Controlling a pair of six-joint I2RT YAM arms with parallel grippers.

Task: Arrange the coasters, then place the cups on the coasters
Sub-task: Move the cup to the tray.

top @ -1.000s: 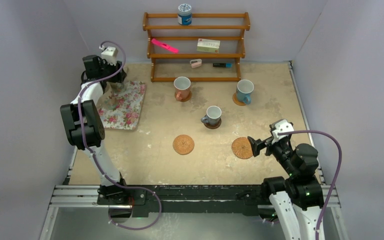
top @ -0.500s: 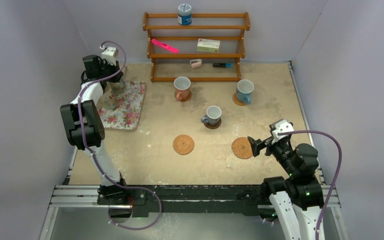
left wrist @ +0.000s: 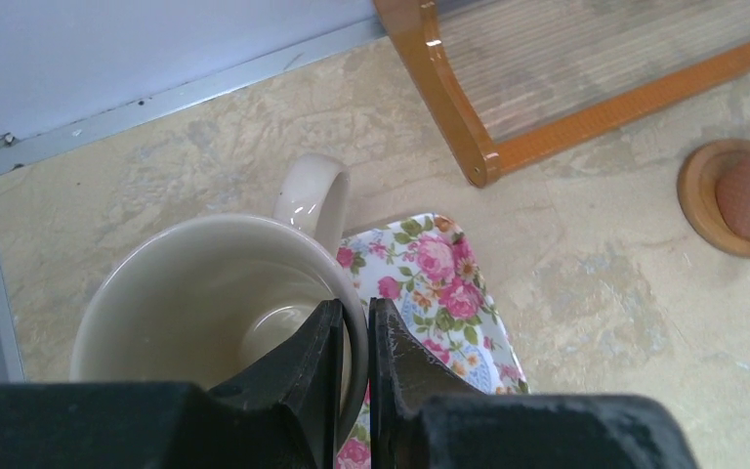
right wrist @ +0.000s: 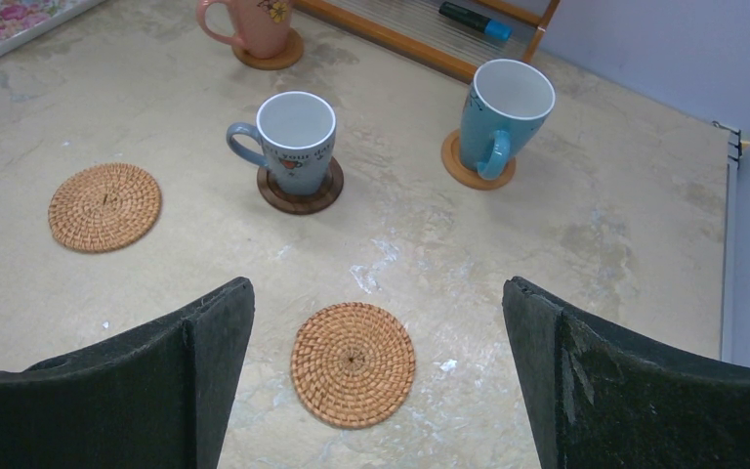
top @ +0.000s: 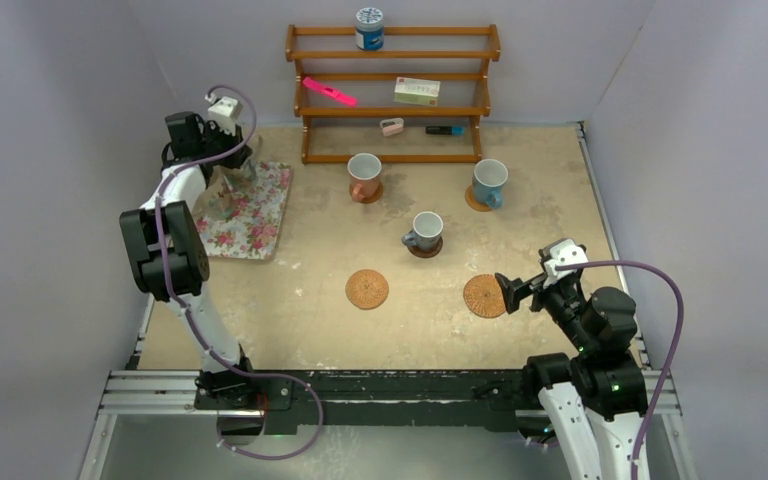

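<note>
A cream-beige cup (left wrist: 205, 293) stands at the far end of the floral mat (left wrist: 430, 283), and my left gripper (left wrist: 354, 308) is shut on its rim, one finger inside and one outside, handle pointing away. In the top view the left gripper (top: 228, 168) hides most of that cup. My right gripper (right wrist: 376, 285) is open above an empty woven coaster (right wrist: 353, 363). A second empty woven coaster (right wrist: 104, 206) lies to its left. The grey-blue cup (right wrist: 295, 132) sits on the dark brown coaster (right wrist: 299, 195). The blue cup (right wrist: 503, 112) and the pinkish cup (right wrist: 254, 21) each stand on a coaster.
A wooden shelf rack (top: 392, 95) stands at the back wall with a blue-and-white canister (top: 369, 28) on top and small items on its shelves. The floral mat (top: 250, 215) lies at the left. Walls close in the table on three sides.
My left gripper has closed on the cream cup's rim and shifted slightly. The right arm has not moved.
</note>
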